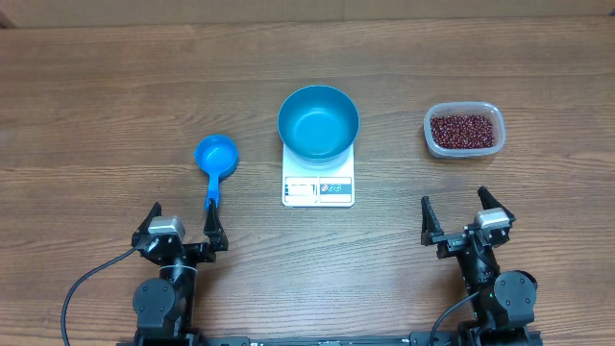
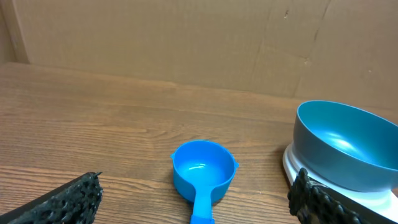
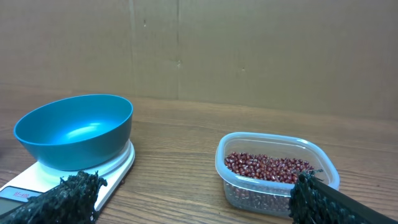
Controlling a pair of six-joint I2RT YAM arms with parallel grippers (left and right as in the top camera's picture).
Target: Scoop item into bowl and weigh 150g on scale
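The blue bowl (image 1: pixel 318 121) (image 2: pixel 348 144) (image 3: pixel 76 129) stands empty on the white scale (image 1: pixel 318 187) (image 2: pixel 373 202) (image 3: pixel 109 168) at the table's middle. Dark red-brown beans (image 1: pixel 464 131) (image 3: pixel 267 167) fill a clear tub (image 1: pixel 463 146) (image 3: pixel 273 193) at the right. A small blue scoop (image 1: pixel 216 158) (image 2: pixel 203 171) lies left of the scale, handle toward me. My left gripper (image 1: pixel 182 229) (image 2: pixel 193 202) is open just short of the scoop's handle. My right gripper (image 1: pixel 466 220) (image 3: pixel 193 199) is open near the front edge, short of the tub, holding nothing.
A brown cardboard wall (image 2: pixel 199 43) (image 3: pixel 249 50) stands behind the wooden table (image 1: pixel 96 96). The arm bases and a black cable (image 1: pixel 82 288) sit along the front edge.
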